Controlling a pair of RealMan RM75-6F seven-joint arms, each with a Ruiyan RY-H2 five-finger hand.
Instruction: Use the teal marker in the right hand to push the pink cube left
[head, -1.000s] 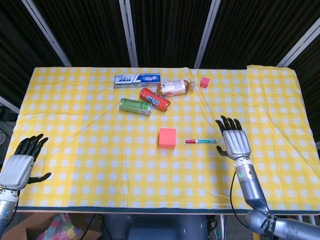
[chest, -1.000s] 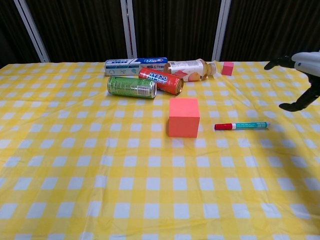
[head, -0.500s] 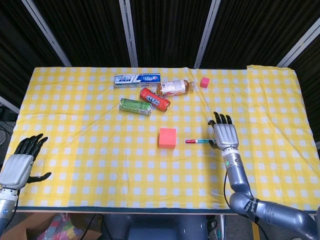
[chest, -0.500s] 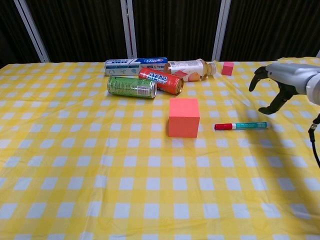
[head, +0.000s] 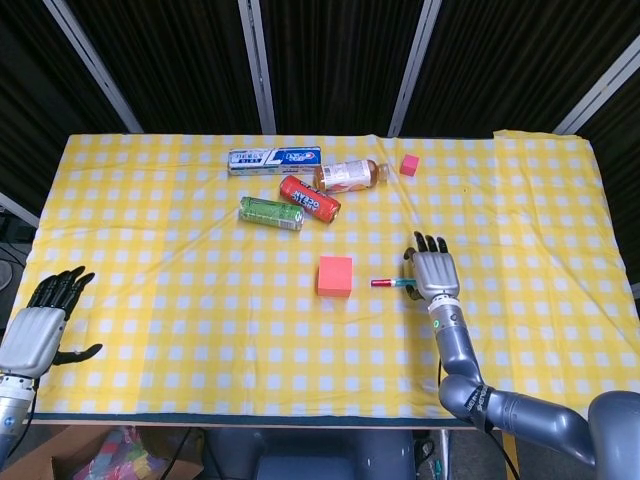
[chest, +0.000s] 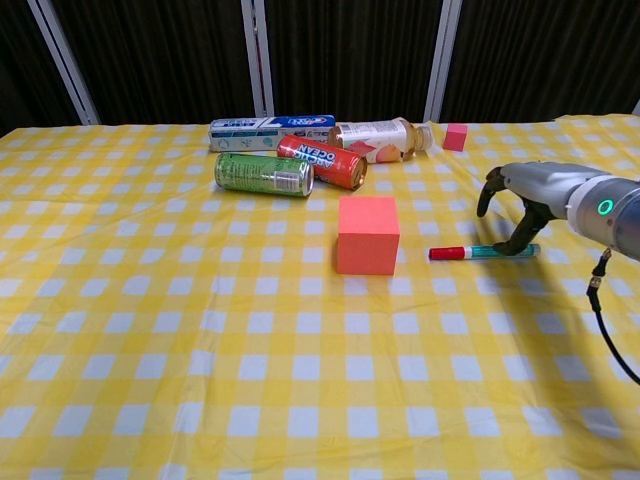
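The pink cube (head: 335, 276) (chest: 367, 234) rests on the yellow checked cloth near the table's middle. Just to its right lies the teal marker (head: 388, 283) (chest: 478, 251), red cap pointing at the cube. My right hand (head: 433, 272) (chest: 528, 195) arches over the marker's teal tail, fingers apart and curved down. The thumb touches the cloth at the marker's end, but nothing is gripped. My left hand (head: 40, 322) hangs open over the table's front left corner, seen only in the head view.
A green can (head: 271, 212) (chest: 263, 173), a red can (head: 309, 198) (chest: 322, 161), a lying bottle (head: 351, 175) (chest: 381, 136) and a toothpaste box (head: 273, 159) (chest: 270, 129) are clustered behind the cube. A small pink block (head: 409, 165) (chest: 456, 137) sits at the back right.
My right hand has moved left and lowered from beside the marker to over its teal tail. The marker, the cube and my left hand have not moved.
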